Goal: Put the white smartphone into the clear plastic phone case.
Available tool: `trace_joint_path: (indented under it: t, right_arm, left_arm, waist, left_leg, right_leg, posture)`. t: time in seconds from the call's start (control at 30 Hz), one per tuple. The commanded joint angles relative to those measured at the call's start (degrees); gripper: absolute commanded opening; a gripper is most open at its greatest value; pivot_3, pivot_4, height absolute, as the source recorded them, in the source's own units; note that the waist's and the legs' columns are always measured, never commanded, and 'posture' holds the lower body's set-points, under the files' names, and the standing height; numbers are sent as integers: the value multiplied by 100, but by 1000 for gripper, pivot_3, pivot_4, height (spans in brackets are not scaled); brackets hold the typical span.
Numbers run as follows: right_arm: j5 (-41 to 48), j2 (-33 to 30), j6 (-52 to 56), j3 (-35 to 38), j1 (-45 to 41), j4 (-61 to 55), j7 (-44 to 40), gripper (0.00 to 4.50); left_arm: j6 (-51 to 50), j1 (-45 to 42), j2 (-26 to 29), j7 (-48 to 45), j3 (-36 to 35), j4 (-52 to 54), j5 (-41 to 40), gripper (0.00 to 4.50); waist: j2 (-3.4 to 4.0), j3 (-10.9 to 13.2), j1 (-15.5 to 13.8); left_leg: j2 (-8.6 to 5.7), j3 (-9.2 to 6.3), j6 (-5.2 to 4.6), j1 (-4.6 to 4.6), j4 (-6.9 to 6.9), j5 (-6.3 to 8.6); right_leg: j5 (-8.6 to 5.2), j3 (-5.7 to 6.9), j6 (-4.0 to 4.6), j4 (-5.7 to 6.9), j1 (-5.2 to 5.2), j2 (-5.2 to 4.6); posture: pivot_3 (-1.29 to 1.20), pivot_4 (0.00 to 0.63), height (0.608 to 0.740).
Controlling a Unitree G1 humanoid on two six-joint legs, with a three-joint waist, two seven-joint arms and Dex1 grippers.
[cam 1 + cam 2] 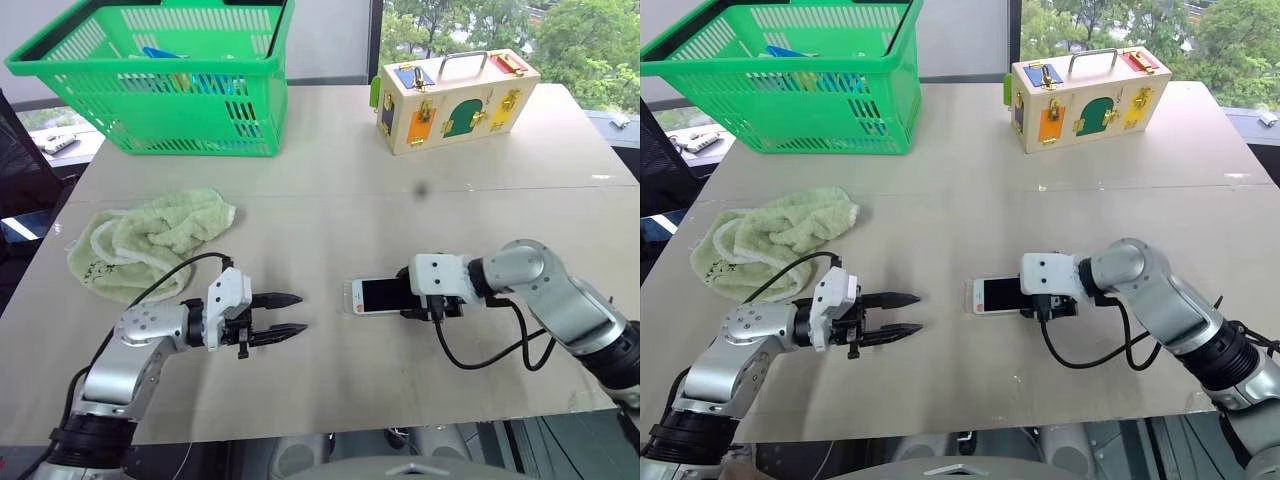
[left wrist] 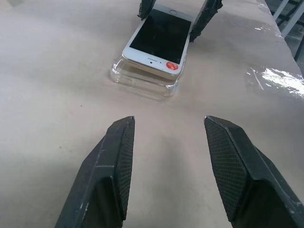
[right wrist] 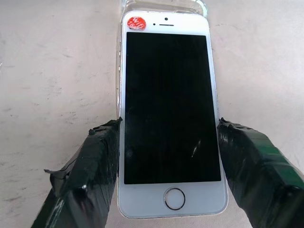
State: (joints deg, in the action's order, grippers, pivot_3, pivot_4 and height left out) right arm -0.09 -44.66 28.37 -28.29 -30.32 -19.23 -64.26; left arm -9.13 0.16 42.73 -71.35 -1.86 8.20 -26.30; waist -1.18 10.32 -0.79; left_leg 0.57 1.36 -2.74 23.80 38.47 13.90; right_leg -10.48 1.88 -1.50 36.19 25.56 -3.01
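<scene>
A white smartphone (image 3: 170, 114), flat with rounded corners, a glossy dark glass screen, a round home button and a small red sticker by its earpiece, lies screen-up near the middle of a pale beige table (image 1: 340, 200) with a smooth matte surface. It rests on top of the clear plastic phone case (image 2: 142, 80), a thin, nearly colourless shell with a low raised rim; the phone's far-left end sits slightly raised above the shell and is not pressed down into it. The right gripper (image 3: 168, 142) reaches in from the right, its two black fingers, wrapped in wrinkled dark tape, pressed against the long edges of the phone and gripping it near the home-button end. The left gripper (image 1: 280, 314) hovers just above the table to the left of the phone, well apart from it, its two black fingers with finely textured rubbery pads parted with nothing between them, pointing toward the phone. Black cables loop from both wrists. Farther left lies a crumpled pale green terry towel (image 1: 150, 240). At the far left edge of the table stands a bright green plastic shopping basket (image 1: 170, 85) with slotted walls and some blue items inside. At the far right sits a light wooden latch box (image 1: 455, 98) with a metal handle, coloured doors and brass locks. Nothing lies between the left gripper and the phone.
</scene>
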Motion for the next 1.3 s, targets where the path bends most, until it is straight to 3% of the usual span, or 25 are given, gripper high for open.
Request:
trace_joint_path:
  t: [0.03,0.37,0.53,0.6,0.67,0.9,0.93,1.1,1.27,1.3]
  right_arm:
    - [-217,-68,76,-229,-49,142,-234,2752]
    - [-459,39,440,-367,-298,289,-254,2752]
    - [-174,174,826,-174,-274,65,-270,2752]
    - [-25,221,863,-68,-258,-18,-294,3941]
    - [107,282,885,138,-216,-138,-199,4477]
    - [842,317,1512,1150,-84,-697,80,4477]
    - [934,292,1637,1254,-46,-775,121,3956]
    - [1135,10,1986,1662,535,-1129,420,2162]
    - [967,-267,2000,1808,1018,-1169,875,89]
    - [976,-319,2054,1853,1084,-1203,944,32]
  left_arm:
    - [121,-14,-25,-23,-91,57,-59,2386]
    - [165,-53,-125,29,-19,31,-12,2386]
    - [157,-110,-221,71,64,47,45,2386]
    - [167,-142,-241,71,90,32,71,2386]
    - [239,-167,-260,32,106,-85,109,2386]
    - [277,-292,-268,-72,218,-341,198,2386]
    - [228,-322,-261,-28,259,-363,255,1857]
    - [135,-499,-382,183,515,-395,516,115]
    - [-31,-752,-608,402,781,-381,679,0]
    - [-129,-816,-636,426,860,-384,714,0]
  waist:
    - [0,-1,-2]
    - [-7,-7,-1]
    - [-12,-12,0]
    - [-12,-12,1]
    - [-10,-11,1]
    - [-7,-9,0]
    - [-7,-9,-2]
    - [-8,-9,-23]
    - [-8,-9,8]
    - [-8,-9,12]
  left_leg:
    - [0,0,0,0,0,0]
    - [0,0,0,-2,1,0]
    - [0,-1,0,-6,6,0]
    - [0,-2,0,-7,6,0]
    - [0,-3,0,-5,6,0]
    - [0,0,0,0,6,0]
    - [0,-1,0,-1,6,0]
    - [0,-4,0,1,6,0]
    - [-3,5,0,2,8,0]
    - [-2,7,0,0,8,0]
  right_leg:
    - [0,0,0,0,-1,0]
    - [1,0,1,1,-2,-1]
    - [1,0,2,10,-3,-3]
    - [1,1,2,15,-2,-4]
    - [1,2,2,16,0,-3]
    - [2,0,3,15,3,-3]
    - [2,1,3,15,2,-3]
    - [1,5,3,15,2,-7]
    - [2,-4,2,13,2,-9]
    - [2,-6,1,14,2,-7]
  posture:
    - [0,150,740]
    - [0,150,740]
    - [0,150,740]
    - [0,150,740]
    - [0,150,740]
    - [0,150,740]
    - [0,150,740]
    - [0,150,740]
    - [0,150,740]
    - [0,150,740]
